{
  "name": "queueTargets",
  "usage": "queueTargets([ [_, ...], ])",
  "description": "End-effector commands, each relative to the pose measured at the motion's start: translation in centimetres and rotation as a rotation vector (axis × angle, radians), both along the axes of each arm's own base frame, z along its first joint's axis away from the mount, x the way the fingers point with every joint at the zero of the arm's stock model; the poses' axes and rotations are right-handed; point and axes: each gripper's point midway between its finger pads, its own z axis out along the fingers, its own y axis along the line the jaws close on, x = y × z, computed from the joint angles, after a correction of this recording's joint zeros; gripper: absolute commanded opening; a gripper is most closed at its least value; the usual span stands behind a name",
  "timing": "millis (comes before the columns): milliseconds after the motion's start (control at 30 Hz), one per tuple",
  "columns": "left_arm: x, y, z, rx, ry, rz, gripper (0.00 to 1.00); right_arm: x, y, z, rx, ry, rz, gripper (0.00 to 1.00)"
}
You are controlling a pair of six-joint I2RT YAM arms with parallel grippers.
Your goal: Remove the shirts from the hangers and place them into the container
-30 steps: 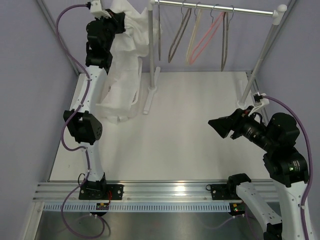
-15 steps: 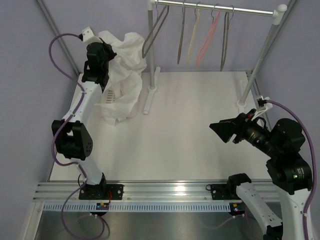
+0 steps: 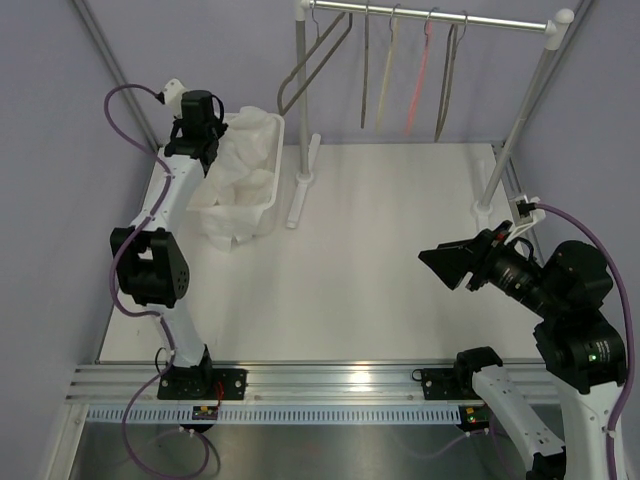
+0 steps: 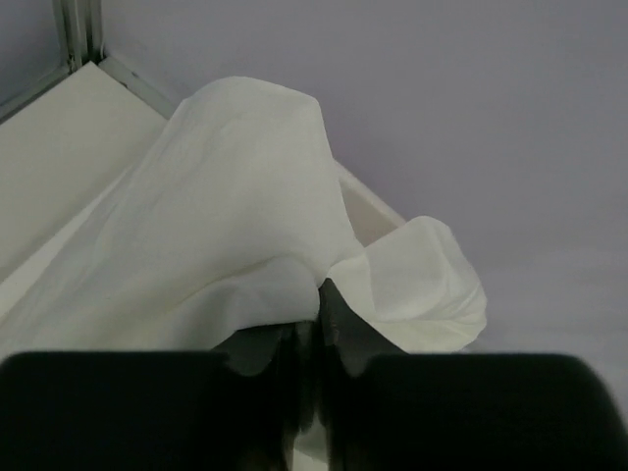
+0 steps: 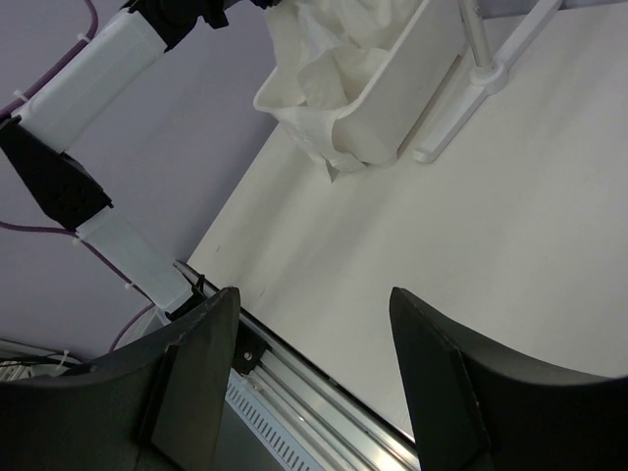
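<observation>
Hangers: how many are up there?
5, all on the rail: dark grey hanger leftmost, then grey-brown hanger, cream hanger, pink hanger, second brownish hanger.

The white counter point(image 3: 380, 270) lies open at its middle; a white upright rack post point(image 3: 302, 90) stands just beside the white plastic tub point(image 3: 272, 185).

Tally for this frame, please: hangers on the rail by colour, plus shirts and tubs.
Grey or grey-brown hangers: 3
Cream hanger: 1
Pink hanger: 1
White shirt: 1
White tub: 1
Total: 7
</observation>
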Motion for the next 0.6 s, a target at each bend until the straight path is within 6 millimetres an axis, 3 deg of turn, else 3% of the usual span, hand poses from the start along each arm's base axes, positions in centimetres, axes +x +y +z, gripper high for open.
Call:
queueTargets([
  [0,0.2,-1.8,-6.0,-0.050,0.199,-0.090,0.30,-1.3,0.6,1.2,0.029,-0.026,0.057,0.72],
  [33,0.1,-2.0,-7.0,-0.046,0.215,-0.108,0.48,-1.4,0.7,1.2,0.029,-0.027,0.060,0.72],
  [133,-1.8,-2.1,-6.3,-0.060,0.185,-0.122,0.55,-1.6,0.6,1.0,0.025,-0.033,0.061,0.72],
  [167,-2.7,-2.2,-7.9,-0.076,0.174,-0.126,0.61,-1.6,0.5,1.0,0.021,-0.034,0.060,0.72],
  [200,-4.2,-2.3,-4.8,-0.080,0.090,-0.142,0.64,-1.8,0.6,1.0,0.021,-0.038,0.064,0.72],
  [233,-5.2,-2.5,-4.2,-0.080,0.059,-0.148,0.67,-1.9,0.5,1.1,0.020,-0.041,0.064,0.72],
  [267,-6.7,-2.5,-5.7,-0.085,0.072,-0.150,0.70,-2.1,0.6,1.2,0.023,-0.047,0.070,0.72],
  [300,-8.5,-2.7,-3.1,-0.098,0.007,-0.173,0.71,-2.1,0.6,1.2,0.025,-0.049,0.073,0.72],
  [367,-10.4,-2.7,-2.3,-0.123,-0.062,-0.175,0.74,-2.4,0.7,1.3,0.028,-0.055,0.079,0.72],
  [400,-12.2,-2.9,-5.4,-0.134,-0.020,-0.189,0.75,-2.4,0.7,1.2,0.030,-0.053,0.082,0.72],
  [433,-13.8,-2.8,-3.2,-0.143,-0.103,-0.199,0.78,-2.5,0.8,1.1,0.034,-0.048,0.086,0.72],
  [500,-15.3,-3.3,-4.5,-0.147,-0.158,-0.239,0.84,-2.8,0.9,1.0,0.040,-0.046,0.103,0.72],
  [567,-16.4,-3.5,-3.4,-0.126,-0.217,-0.269,0.85,-3.0,1.0,0.7,0.043,-0.044,0.107,0.72],
])
